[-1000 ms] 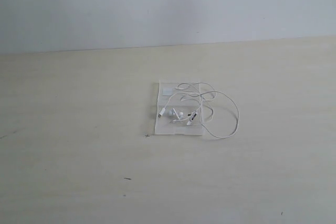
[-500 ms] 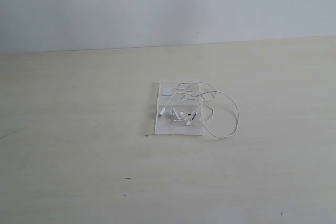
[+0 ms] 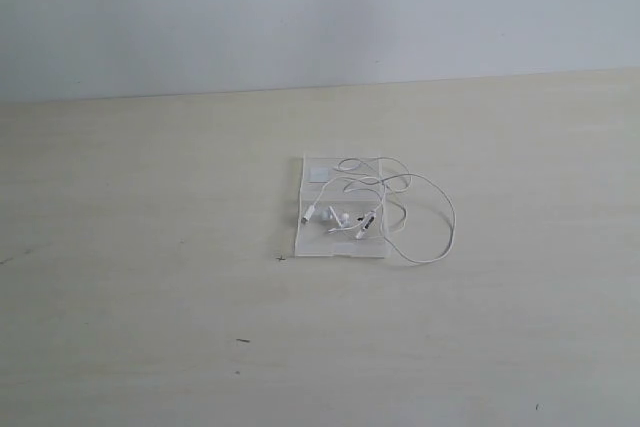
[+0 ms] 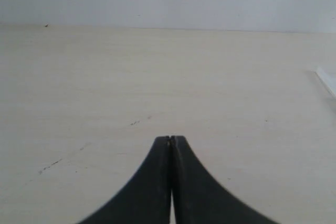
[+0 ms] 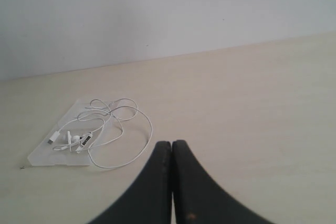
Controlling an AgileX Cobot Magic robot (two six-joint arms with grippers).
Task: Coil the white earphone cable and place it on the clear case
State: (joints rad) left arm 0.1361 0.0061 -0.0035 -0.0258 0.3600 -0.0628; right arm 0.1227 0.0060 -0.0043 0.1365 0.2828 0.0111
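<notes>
Case (image 3: pixel 308 243) is lying flat on the table (image 3: pixel 150 297), a little right of centre in the exterior view, with its small white label at the far end, toward the wall (image 3: pixel 300 7). Cable (image 3: pixel 367 220) is sitting on it in a loose tangle, not a tidy coil. Earbuds, remote and plug are resting on the clear plastic, with the plug near the left edge. Several small loops are crossing over the far half. One big loop is spilling off the right side and lying on bare table, curving back toward the near right corner. Neither arm is showing in the exterior view. Left gripper (image 4: pixel 171 139) is hanging over bare table with its dark fingers pressed together, tips touching and nothing between them. Only a pale sliver of the case (image 4: pixel 328 80) is peeking in at the frame edge of that wrist view. Right gripper (image 5: pixel 171 143) is likewise closed tight, gripping nothing and hanging well apart from the work. Its camera is looking across at the case (image 5: pixel 42 156) and the cable (image 5: pixel 86 139), the big loop trailing onto the table on the side nearer this gripper.
</notes>
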